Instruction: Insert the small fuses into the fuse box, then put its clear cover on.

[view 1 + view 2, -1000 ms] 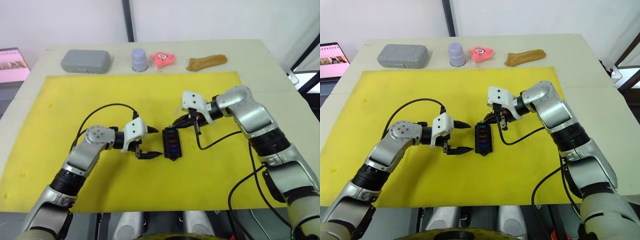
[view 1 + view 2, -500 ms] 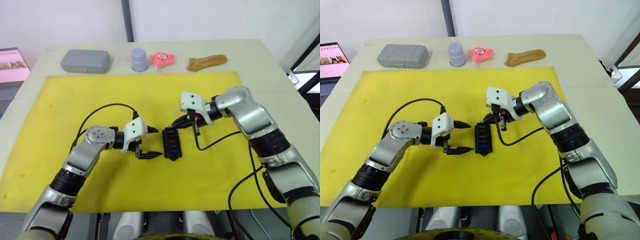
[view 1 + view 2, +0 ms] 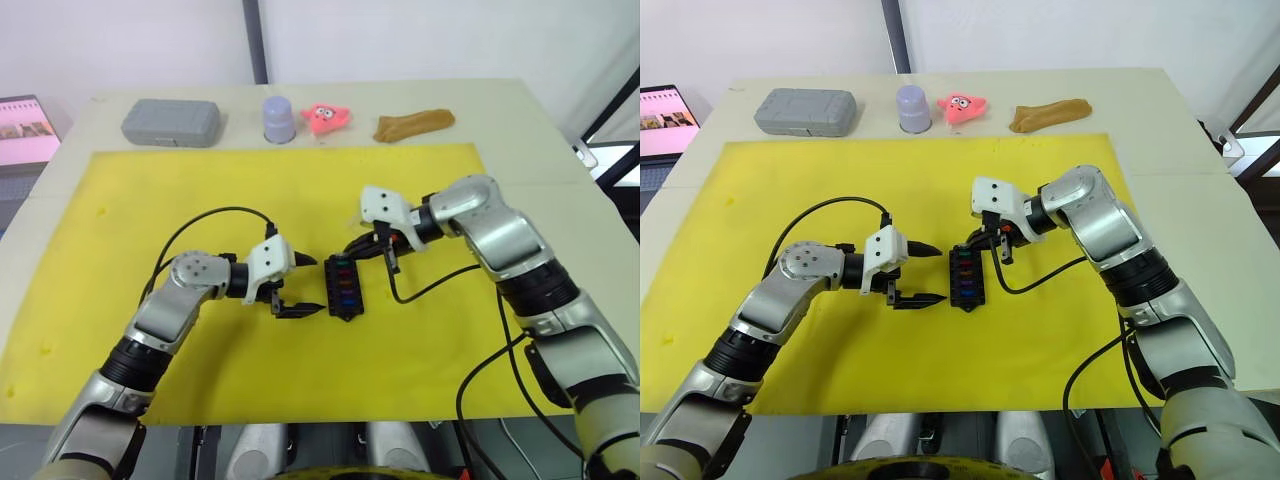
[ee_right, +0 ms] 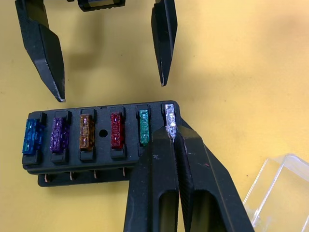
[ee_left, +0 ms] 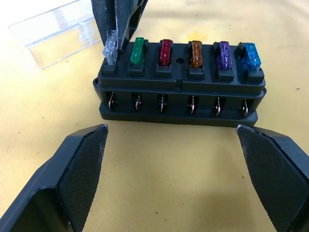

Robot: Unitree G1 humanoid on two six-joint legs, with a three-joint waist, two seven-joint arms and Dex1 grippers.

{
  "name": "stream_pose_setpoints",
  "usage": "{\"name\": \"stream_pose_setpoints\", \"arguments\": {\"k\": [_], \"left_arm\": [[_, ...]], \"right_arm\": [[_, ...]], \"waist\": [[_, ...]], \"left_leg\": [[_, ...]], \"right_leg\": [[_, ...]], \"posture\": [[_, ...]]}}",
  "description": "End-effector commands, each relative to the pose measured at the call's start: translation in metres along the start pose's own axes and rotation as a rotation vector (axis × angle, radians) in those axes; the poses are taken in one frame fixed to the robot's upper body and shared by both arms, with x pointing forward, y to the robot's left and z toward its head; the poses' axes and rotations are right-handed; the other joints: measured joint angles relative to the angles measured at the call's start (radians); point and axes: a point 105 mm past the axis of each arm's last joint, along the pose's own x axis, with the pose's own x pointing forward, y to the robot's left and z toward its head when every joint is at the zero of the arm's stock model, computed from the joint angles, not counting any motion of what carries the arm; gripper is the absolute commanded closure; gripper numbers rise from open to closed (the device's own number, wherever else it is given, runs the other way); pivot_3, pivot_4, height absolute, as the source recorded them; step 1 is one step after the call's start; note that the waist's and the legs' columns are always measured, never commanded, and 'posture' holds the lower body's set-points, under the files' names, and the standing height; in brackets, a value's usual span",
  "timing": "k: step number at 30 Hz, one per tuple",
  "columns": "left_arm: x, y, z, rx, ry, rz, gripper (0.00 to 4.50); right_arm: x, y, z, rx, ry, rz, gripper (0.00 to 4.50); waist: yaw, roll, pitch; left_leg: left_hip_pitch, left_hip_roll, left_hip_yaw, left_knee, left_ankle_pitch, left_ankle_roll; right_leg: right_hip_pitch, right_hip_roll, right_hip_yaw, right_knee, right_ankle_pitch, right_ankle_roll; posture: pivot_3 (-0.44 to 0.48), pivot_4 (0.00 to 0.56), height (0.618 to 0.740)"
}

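Left gripper (image 3: 300,285) hovers just left of the fuse box (image 3: 343,286) at mid yellow mat (image 3: 200,180), jaws spread wide, holding nothing. Left wrist view shows the box's row of slots: blue, purple, orange, red and green fuses seated, a clear-grey fuse (image 5: 109,47) at the end slot. Right wrist view shows the right gripper (image 4: 170,133) with jaws pressed on that grey fuse at the box's end. The clear cover (image 5: 55,31) lies on the mat just beside the box's far end. Open mat surrounds the box. Beyond the mat's far edge: grey case (image 3: 171,122), lilac cup (image 3: 279,119), pink toy (image 3: 326,117), brown object (image 3: 413,124).
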Motion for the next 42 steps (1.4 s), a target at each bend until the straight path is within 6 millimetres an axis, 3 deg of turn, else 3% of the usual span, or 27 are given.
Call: {"name": "stream_pose_setpoints", "arguments": {"k": [1,6,9,13,32,35,39,42], "left_arm": [[-0.002,0.004,0.008,0.036,-0.017,0.016,0.0],[-0.003,0.004,0.008,0.035,-0.016,0.017,0.0],[-0.003,0.005,0.008,0.035,-0.016,0.017,0.0],[-0.003,0.005,0.008,0.035,-0.017,0.017,0.0],[-0.003,0.008,0.008,0.038,-0.017,0.024,0.0],[-0.003,0.008,0.008,0.04,-0.017,0.024,0.0],[-0.003,0.008,0.009,0.042,-0.018,0.024,0.0],[-0.003,0.008,0.009,0.042,-0.018,0.023,0.0]], "right_arm": [[-0.002,0.0,0.004,-0.041,0.008,-0.017,4.48],[-0.002,0.0,0.004,-0.042,0.009,-0.013,4.48],[-0.003,0.0,0.005,-0.041,0.004,-0.012,3.58],[-0.005,-0.001,0.009,-0.041,-0.01,-0.02,1.8],[-0.022,-0.01,0.03,-0.045,-0.099,-0.019,1.8],[-0.022,-0.009,0.034,-0.041,-0.136,-0.013,2.64],[-0.017,0.0,0.027,-0.036,-0.149,0.013,4.45],[-0.013,0.004,0.023,-0.018,-0.166,0.02,4.45]], "waist": [[0.0,0.0,0.0],[0.0,0.0,0.0],[0.0,0.0,0.0],[0.0,0.0,0.0],[0.0,0.0,0.0],[0.0,0.0,0.0],[0.001,0.0,0.0],[0.001,0.0,0.0]], "left_leg": [[0.0,0.0,0.0,0.0,0.0,0.0],[0.0,0.0,0.0,0.0,0.0,0.0],[0.0,0.0,0.0,0.0,0.0,0.0],[0.0,0.0,0.0,0.0,0.0,0.0],[0.0,0.0,0.0,0.0,0.0,0.0],[0.0,0.0,0.0,0.0,0.0,0.0],[0.0,0.0,0.0,0.0,0.0,0.0],[0.0,0.0,0.0,0.0,0.0,0.0]], "right_leg": [[0.0,0.0,0.0,0.0,0.0,0.0],[0.0,0.0,0.0,0.0,0.0,0.0],[0.0,0.0,0.0,0.0,0.0,0.0],[0.0,0.0,0.0,0.0,0.0,0.0],[0.0,0.0,0.0,0.0,0.0,0.0],[0.0,0.0,0.0,0.0,0.0,0.0],[0.0,0.0,0.0,0.0,0.0,0.0],[0.0,0.0,0.0,0.0,0.0,0.0]], "posture": [[0.0,0.15,0.731],[0.0,0.15,0.731],[0.0,0.15,0.731],[0.0,0.15,0.731],[0.0,0.15,0.731],[0.0,0.15,0.731],[0.0,0.15,0.731],[0.0,0.15,0.731]]}}
